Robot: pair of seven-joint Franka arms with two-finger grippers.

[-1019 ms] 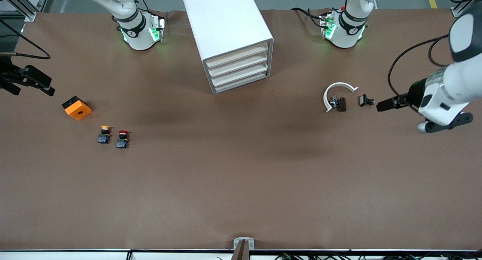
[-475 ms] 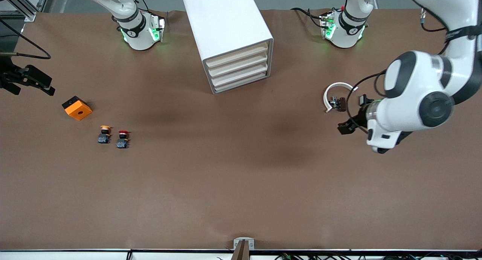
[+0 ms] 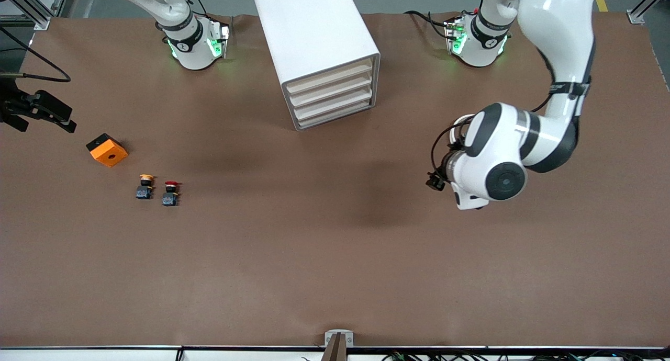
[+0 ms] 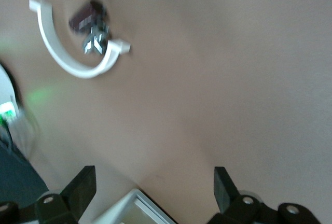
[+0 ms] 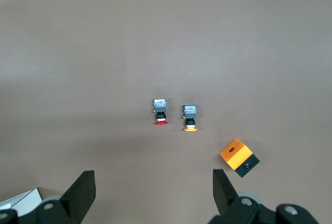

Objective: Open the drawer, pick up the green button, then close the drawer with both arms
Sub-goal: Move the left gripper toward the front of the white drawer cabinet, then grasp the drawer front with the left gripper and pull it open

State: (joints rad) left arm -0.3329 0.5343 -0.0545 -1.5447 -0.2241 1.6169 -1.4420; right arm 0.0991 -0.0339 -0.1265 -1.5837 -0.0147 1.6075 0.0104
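Note:
The white cabinet (image 3: 314, 36) stands at the table's middle, near the arms' bases. All four cream-fronted drawers are shut, including the drawer (image 3: 335, 103) below the top two. The green-capped button is hidden. My left gripper (image 3: 435, 182) is open and empty, well above bare table between the cabinet and the left arm's end. In the left wrist view (image 4: 154, 193) it is open, with a cabinet corner (image 4: 132, 211) between the fingers. My right gripper (image 3: 57, 115) waits open and empty at the right arm's end of the table; it also shows open in the right wrist view (image 5: 154, 193).
A yellow-capped button (image 3: 145, 186) (image 5: 190, 116) and a red-capped button (image 3: 170, 192) (image 5: 161, 111) stand side by side near the right arm's end. An orange box (image 3: 107, 149) (image 5: 239, 156) lies beside them. A white curved piece (image 4: 72, 53) with a small dark part (image 4: 88, 19) lies under the left arm.
My left arm has swung in from the left arm's end of the table, over the white curved piece, toward the cabinet. The right arm has not moved.

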